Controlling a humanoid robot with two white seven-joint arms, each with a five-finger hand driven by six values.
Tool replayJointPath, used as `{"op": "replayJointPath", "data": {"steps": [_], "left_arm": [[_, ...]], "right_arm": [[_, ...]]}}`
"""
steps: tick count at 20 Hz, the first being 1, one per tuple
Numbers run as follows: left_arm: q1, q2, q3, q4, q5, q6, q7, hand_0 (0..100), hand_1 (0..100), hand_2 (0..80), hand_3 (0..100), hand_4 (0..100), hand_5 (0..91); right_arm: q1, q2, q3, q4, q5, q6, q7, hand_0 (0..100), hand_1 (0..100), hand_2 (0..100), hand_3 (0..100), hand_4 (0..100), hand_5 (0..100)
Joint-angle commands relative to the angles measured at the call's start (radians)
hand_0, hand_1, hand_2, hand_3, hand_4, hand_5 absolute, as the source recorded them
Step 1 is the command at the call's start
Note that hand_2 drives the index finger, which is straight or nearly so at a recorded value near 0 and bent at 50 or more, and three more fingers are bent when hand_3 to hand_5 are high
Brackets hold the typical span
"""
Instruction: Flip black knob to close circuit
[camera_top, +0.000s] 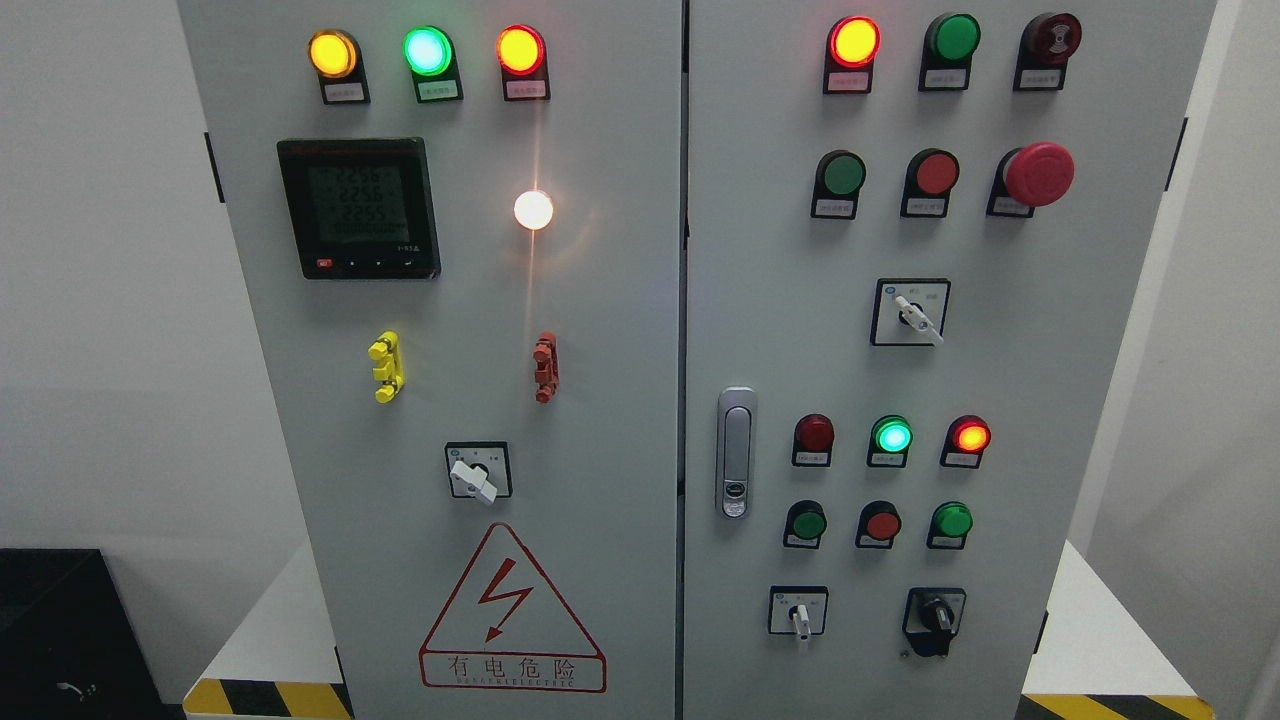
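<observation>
At the lower right of the cabinet (600, 300): the black knob (936, 612) is seen on its black plate, low on the right-hand door, just right of a white-handled selector (799, 613).
Knob position: the pointer appears turned slightly left of upright; which setting closes the circuit cannot be read, the markings being too small.
Hands: neither robot hand is shown, so the state of the fingers cannot be told; nothing is touching the knob.
Lamps near the knob: above it, in a row, a dark red lamp (814, 433), a lit green lamp (892, 436) and a lit red lamp (970, 436) are seen.
Other lamps: on the left-hand door a white lamp (533, 209) is glowing, and the meter (358, 207) is showing digits.
Progress: it is judged that the scene fits two stages alike, a knob waiting to be flipped with the arms held back, or a knob already flipped with the arms drawn clear.
What is settled: only that the knob is free and unobstructed.
What is left: it cannot be decided from the lamps alone, since their link to this knob is not shown.
</observation>
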Motion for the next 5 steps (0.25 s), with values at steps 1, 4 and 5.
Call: {"op": "replayJointPath", "data": {"steps": [1,4,5], "left_arm": [[0.022,0.001,0.0,-0.023,0.0,-0.001,0.0,12,56,0.0,0,0,0.0],[0.022,-0.001,0.0,-0.023,0.0,-0.001,0.0,12,56,0.0,0,0,0.0],[0.022,0.001,0.0,-0.023,0.0,-0.001,0.0,12,56,0.0,0,0,0.0]], "right_arm": [[-0.001,0.003,-0.02,0.022,-0.033,0.003,0.005,0,0,0,0,0,0],[-0.003,0.003,-0.021,0.029,-0.033,0.003,0.009,0,0,0,0,0,0],[-0.003,0.003,-0.021,0.029,-0.033,0.003,0.009,0,0,0,0,0,0]]}}
